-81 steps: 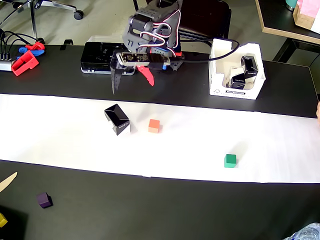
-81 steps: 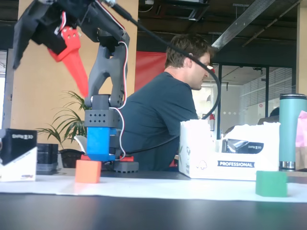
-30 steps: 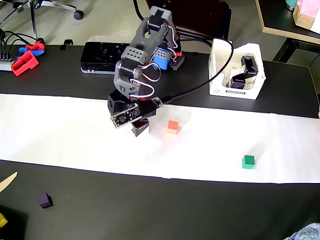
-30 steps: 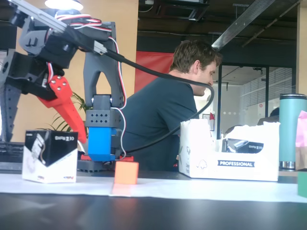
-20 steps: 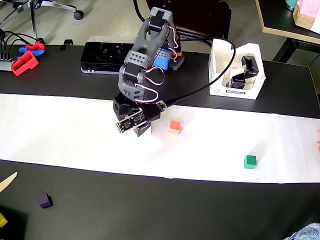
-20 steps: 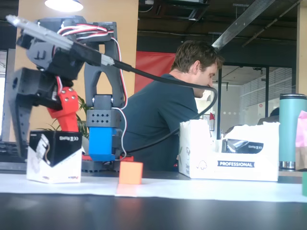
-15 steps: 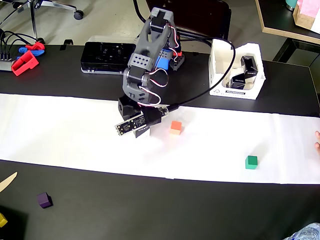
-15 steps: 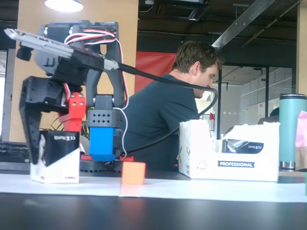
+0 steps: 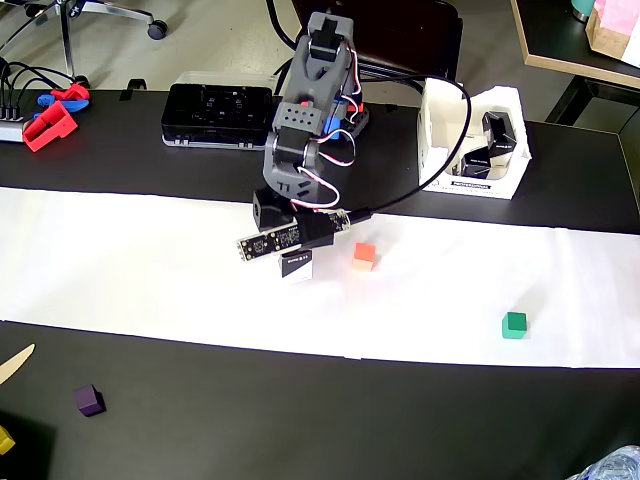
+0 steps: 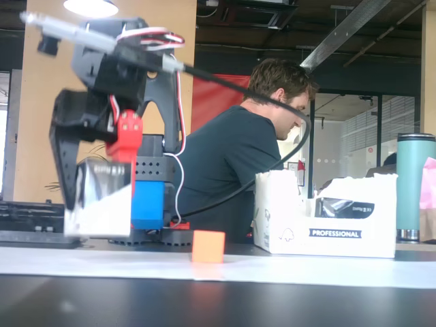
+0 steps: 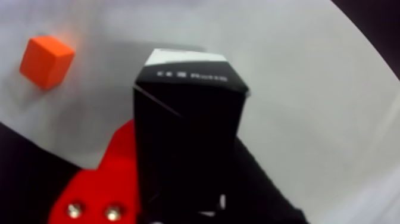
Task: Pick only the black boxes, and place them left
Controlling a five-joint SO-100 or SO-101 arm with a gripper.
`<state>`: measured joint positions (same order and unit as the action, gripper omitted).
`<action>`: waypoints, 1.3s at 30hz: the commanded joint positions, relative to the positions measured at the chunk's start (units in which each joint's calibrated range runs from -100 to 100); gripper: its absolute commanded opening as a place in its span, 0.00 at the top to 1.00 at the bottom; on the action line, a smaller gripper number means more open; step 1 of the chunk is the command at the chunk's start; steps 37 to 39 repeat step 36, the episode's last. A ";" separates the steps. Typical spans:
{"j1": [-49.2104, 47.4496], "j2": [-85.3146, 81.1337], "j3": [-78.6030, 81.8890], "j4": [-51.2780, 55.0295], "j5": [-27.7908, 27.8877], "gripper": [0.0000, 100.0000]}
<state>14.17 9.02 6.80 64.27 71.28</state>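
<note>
- My gripper (image 11: 190, 202) is clamped on one of the black boxes (image 11: 187, 125), seen close in the wrist view: the red jaw presses one side, the dark jaw the other, the carton filling the gap between them.
- The carton's long axis runs straight out from the jaws, its printed white-edged end face farthest from the wrist and pointing down at the white paper strip (image 9: 120, 260).
- From overhead, the held box (image 9: 296, 265) peeks out beneath the arm, over the strip and just beside the orange cube (image 9: 364, 256), which lies to its right in that view.
- The blurred fixed view shows the carton (image 10: 102, 204) hanging low; I cannot tell whether it clears the surface or touches it.
- More black cartons (image 9: 495, 140) sit in the white tray (image 9: 437, 140) on the black table, well apart to the right overhead.
- My read: with the box in hand, the drop zone is most likely the white tray to the right overhead, away from the orange cube and green cube (image 9: 514, 324), so the coming swing needs only lift and a turn.
</note>
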 commanded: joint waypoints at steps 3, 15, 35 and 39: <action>-1.04 -16.10 -3.52 10.21 -0.28 0.87; -6.50 -26.84 -14.95 34.85 -0.70 0.87; -57.09 -41.38 -14.95 35.01 -34.81 0.87; -59.77 -41.62 -14.95 35.01 -36.12 0.87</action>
